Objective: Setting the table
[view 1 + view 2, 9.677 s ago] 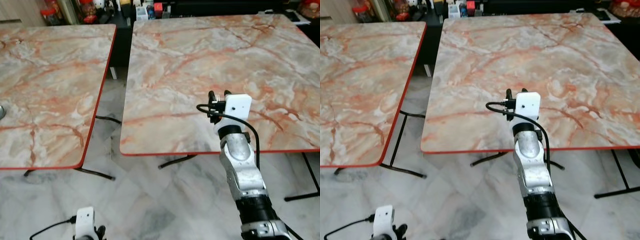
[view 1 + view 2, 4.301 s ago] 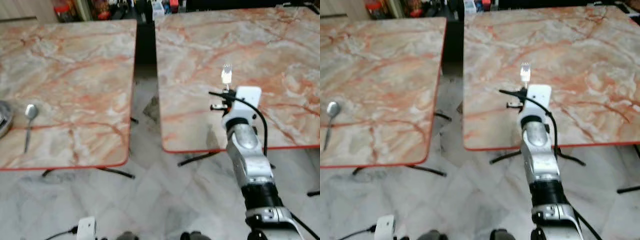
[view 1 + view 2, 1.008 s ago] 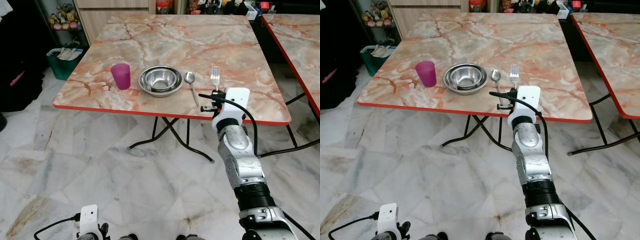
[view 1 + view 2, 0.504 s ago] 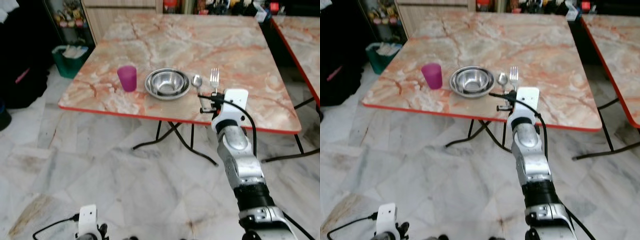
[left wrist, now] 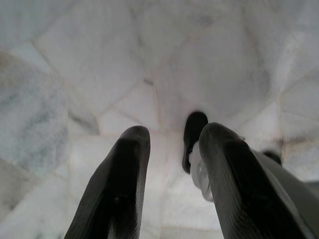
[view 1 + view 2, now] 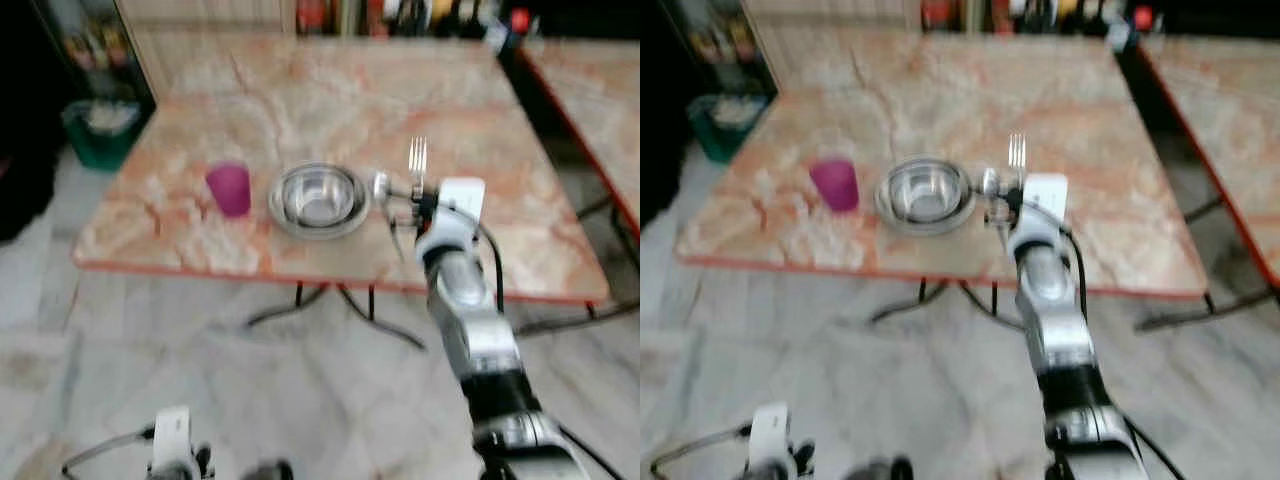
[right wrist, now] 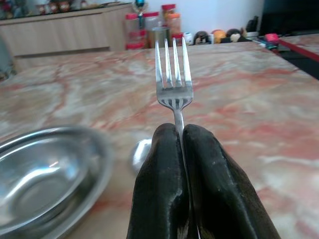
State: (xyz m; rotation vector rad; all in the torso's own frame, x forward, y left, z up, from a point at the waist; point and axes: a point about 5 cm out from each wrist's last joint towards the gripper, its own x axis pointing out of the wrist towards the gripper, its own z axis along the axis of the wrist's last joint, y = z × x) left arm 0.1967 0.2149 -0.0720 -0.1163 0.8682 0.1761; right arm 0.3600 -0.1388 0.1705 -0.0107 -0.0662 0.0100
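Down low, the left gripper (image 5: 167, 164) just hangs over the pale marble floor (image 5: 89, 59), its two black fingers a little apart with nothing between them.

The right gripper (image 7: 182, 134) is up at the near edge of the table (image 6: 300, 100), fingers pinched tight on the handle of a fork (image 7: 172, 74). The fork sticks out about level from the fingertips, tines pointing forward, held above the marble tabletop rather than lying on it.

Just to the left of that gripper there's a spoon (image 6: 381, 186) lying on the table, and right beside it a steel bowl (image 6: 318, 199). Further left, a bit apart from the bowl, sits a purple cup (image 6: 229, 188).

Head views are pretty blurry, so small details are hard to call. A second red-edged table (image 6: 590, 70) sits off to the right. At the far back there are jars on a counter (image 7: 149, 22).
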